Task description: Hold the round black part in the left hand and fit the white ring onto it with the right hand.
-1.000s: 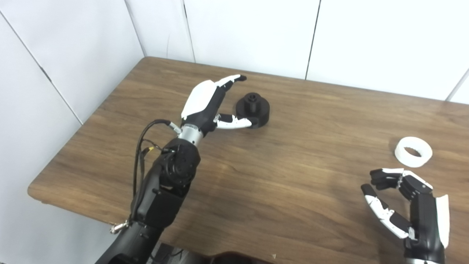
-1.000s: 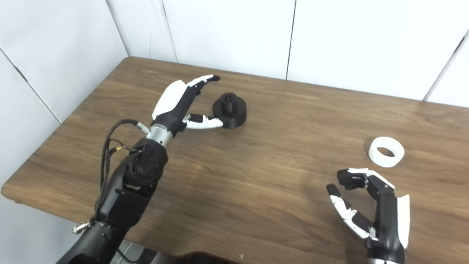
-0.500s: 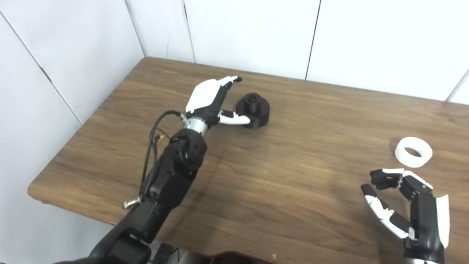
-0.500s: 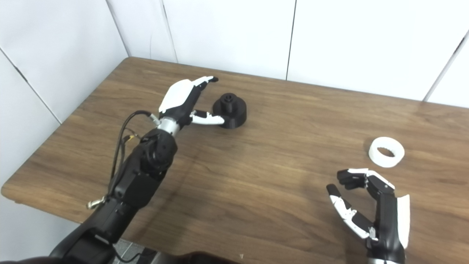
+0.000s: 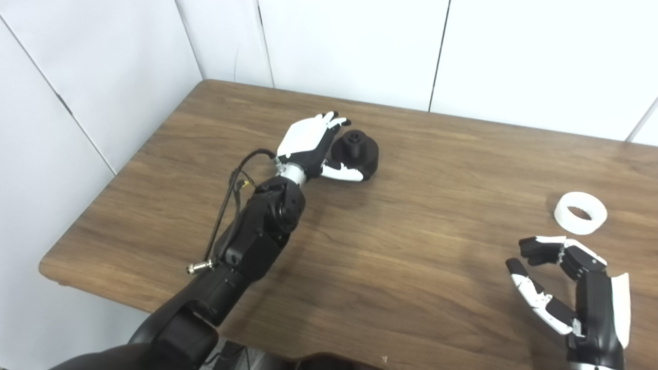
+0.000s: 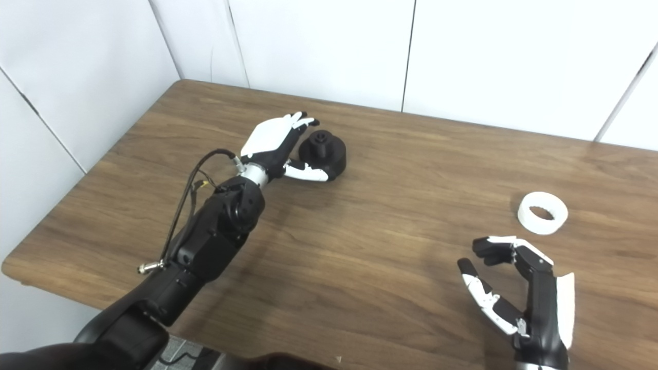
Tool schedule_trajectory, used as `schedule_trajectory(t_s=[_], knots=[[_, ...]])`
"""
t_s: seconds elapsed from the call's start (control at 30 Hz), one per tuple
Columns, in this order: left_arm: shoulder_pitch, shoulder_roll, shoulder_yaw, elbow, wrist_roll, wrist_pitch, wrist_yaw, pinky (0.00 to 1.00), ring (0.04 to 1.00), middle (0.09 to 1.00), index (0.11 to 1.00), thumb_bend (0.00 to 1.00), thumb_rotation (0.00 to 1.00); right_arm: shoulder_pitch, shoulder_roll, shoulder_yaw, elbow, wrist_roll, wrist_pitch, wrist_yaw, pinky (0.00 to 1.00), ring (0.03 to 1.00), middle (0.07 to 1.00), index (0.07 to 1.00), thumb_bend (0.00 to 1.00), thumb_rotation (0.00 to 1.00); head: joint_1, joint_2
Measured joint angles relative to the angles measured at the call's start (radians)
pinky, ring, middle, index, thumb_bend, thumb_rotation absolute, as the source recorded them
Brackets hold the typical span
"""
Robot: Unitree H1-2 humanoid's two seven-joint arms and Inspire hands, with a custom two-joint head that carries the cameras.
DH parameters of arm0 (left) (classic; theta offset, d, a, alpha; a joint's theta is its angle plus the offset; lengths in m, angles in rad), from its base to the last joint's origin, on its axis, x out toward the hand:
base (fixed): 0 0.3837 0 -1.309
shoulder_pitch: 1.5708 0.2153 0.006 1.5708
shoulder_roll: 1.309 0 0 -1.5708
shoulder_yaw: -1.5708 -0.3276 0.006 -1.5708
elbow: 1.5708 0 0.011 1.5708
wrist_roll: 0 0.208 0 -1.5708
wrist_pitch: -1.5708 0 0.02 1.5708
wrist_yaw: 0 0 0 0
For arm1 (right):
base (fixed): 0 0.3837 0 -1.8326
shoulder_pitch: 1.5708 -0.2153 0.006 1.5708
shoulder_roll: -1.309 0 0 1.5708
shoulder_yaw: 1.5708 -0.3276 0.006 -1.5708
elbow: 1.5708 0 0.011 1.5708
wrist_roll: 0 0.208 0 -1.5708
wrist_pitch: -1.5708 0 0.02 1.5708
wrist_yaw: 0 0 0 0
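Observation:
The round black part [image 5: 357,152], a disc with a small hub on top, rests on the wooden table [image 5: 411,246] at the far left-centre. My left hand [image 5: 313,149] is right against its left side, fingers spread behind it and thumb along its front edge, still open around it. The white ring [image 5: 580,213] lies flat on the table at the right. My right hand [image 5: 565,288] hovers near the front right, a short way in front of the ring, fingers curled but apart and holding nothing.
White wall panels [image 5: 360,46] stand behind the table. The table's left edge [image 5: 118,174] and front edge are close to my left arm. A cable loops along the left forearm [image 5: 241,180].
My left hand has pushed forward and right, closer around the black part, with the arm stretching out further. The right hand and the white ring have not moved.

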Motion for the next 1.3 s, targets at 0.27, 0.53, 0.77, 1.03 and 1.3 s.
schedule_trajectory(t_s=[0.27, 0.53, 0.77, 1.03, 1.3], knots=[[-0.007, -0.003, -0.03, 0.037, 0.004, 0.005, 0.005, 0.87, 1.0, 1.0, 0.882, 1.0, 0.52, 0.001, 0.0, 0.0, -0.001, -0.001, 0.0, -0.001, 0.47, 0.533, 0.567, 0.493, 0.5, 0.16, -0.002, 0.006], [-0.016, -0.003, -0.038, 0.05, 0.004, 0.008, 0.01, 0.89, 1.0, 1.0, 0.852, 0.97, 0.5, 0.002, 0.0, 0.0, -0.002, -0.005, 0.0, -0.001, 0.47, 0.537, 0.57, 0.493, 0.5, 0.16, -0.005, 0.009], [-0.019, -0.016, -0.025, 0.078, -0.01, -0.001, 0.065, 0.88, 0.97, 0.961, 0.691, 0.9, 0.38, 0.003, 0.0, -0.001, -0.002, -0.006, 0.0, -0.001, 0.48, 0.544, 0.57, 0.493, 0.5, 0.16, -0.006, 0.012], [-0.019, -0.037, 0.004, 0.108, -0.064, -0.046, 0.151, 0.87, 0.944, 0.919, 0.565, 0.85, 0.26, 0.004, 0.0, -0.002, -0.004, -0.012, 0.0, -0.001, 0.48, 0.547, 0.572, 0.493, 0.5, 0.16, -0.005, 0.017], [-0.019, -0.041, 0.006, 0.109, -0.08, -0.075, 0.171, 0.87, 0.942, 0.913, 0.541, 0.82, 0.26, 0.005, 0.0, -0.002, -0.004, -0.012, 0.0, -0.001, 0.47, 0.539, 0.57, 0.493, 0.5, 0.16, -0.005, 0.018]])
